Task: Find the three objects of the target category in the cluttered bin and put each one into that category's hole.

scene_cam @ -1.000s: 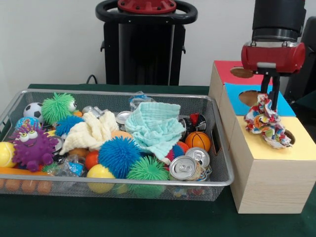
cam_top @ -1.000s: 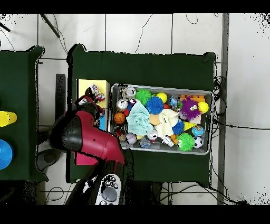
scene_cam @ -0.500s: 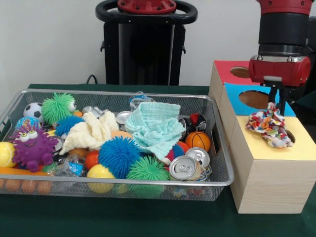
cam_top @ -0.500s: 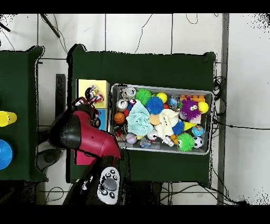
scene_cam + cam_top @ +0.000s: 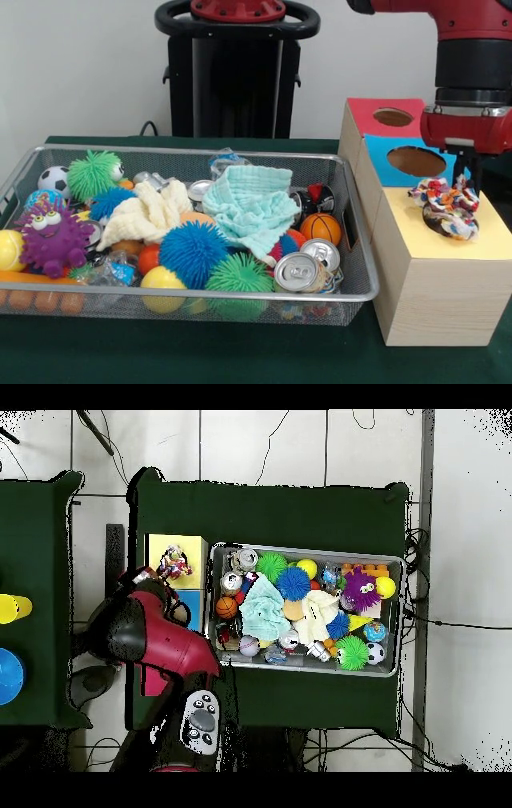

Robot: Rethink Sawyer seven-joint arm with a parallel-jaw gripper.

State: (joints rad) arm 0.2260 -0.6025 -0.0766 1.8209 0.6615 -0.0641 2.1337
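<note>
though i see the gripper (image 5: 468, 164) hanging under its red housing at the right of the front view, only dark finger stubs show behind the bundle, so i cannot tell whether the jaws are spread or pressed together. just below them a knotted fabric bundle (image 5: 446, 209) lies on the yellow-topped box (image 5: 436, 280), sitting over the hole and hiding it; whether the fingers touch it i cannot say. behind that box stand the blue-topped box (image 5: 382, 160) and the red-topped box (image 5: 368, 116), each with its round cut-out open.

beside the boxes sits the bin (image 5: 240, 294), heaped with spiky balls, a mint cloth (image 5: 250, 204), a pale yellow cloth (image 5: 148, 212), a purple monster toy (image 5: 53, 238), a small basketball (image 5: 320, 228) and drink cans (image 5: 296, 272). i can read no writing on the cans.

everything rests on a dark green table cover (image 5: 300, 509). overhead, the floor (image 5: 465, 534) is pale tile with cables trailing over it, and a second green table (image 5: 40, 514) stands apart. behind the pedestal (image 5: 236, 72), the wall is plain white.
</note>
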